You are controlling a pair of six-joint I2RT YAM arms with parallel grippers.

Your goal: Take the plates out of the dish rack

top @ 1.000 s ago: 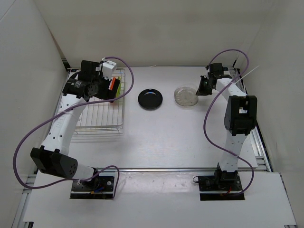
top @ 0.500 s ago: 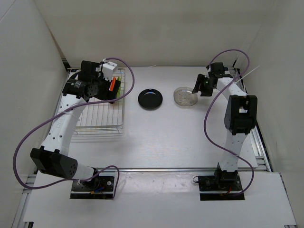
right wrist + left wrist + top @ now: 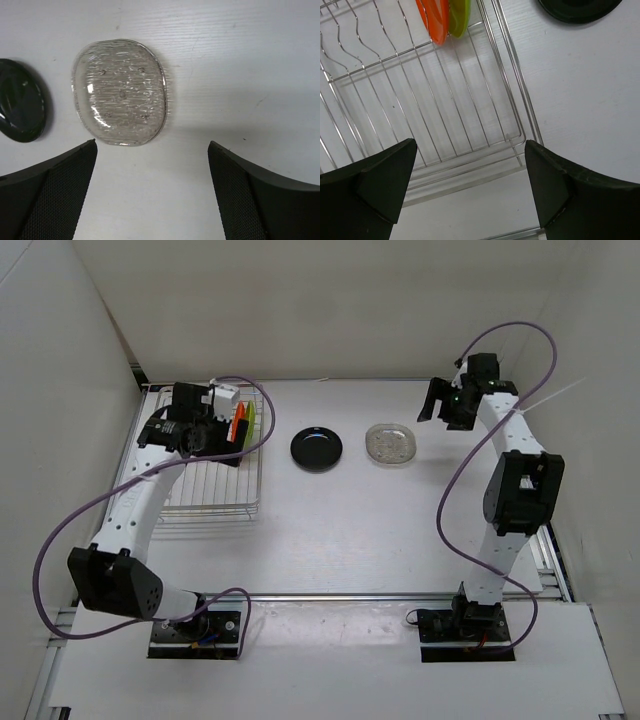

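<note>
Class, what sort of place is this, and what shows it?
Probably a robot test cell, not a kitchen: bare white walls enclose a table holding a dish rack, left arm and right arm bolted at its edge.

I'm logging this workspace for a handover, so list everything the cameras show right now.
clear plate: one, translucent, flat on the table, right of the black one
black plate: one, black, flat on the table, between the rack and the clear plate
orange plate: one, orange, on edge in the rack's far right corner
lime green plate: one, lime green, on edge beside the orange one
dish rack: one, silver wire, left side of the table
table: one, white
cables: two, purple, one looping along each arm
left gripper: one, black fingers, open, over the rack
right gripper: one, black fingers, open, empty, above the table by the clear plate
</note>
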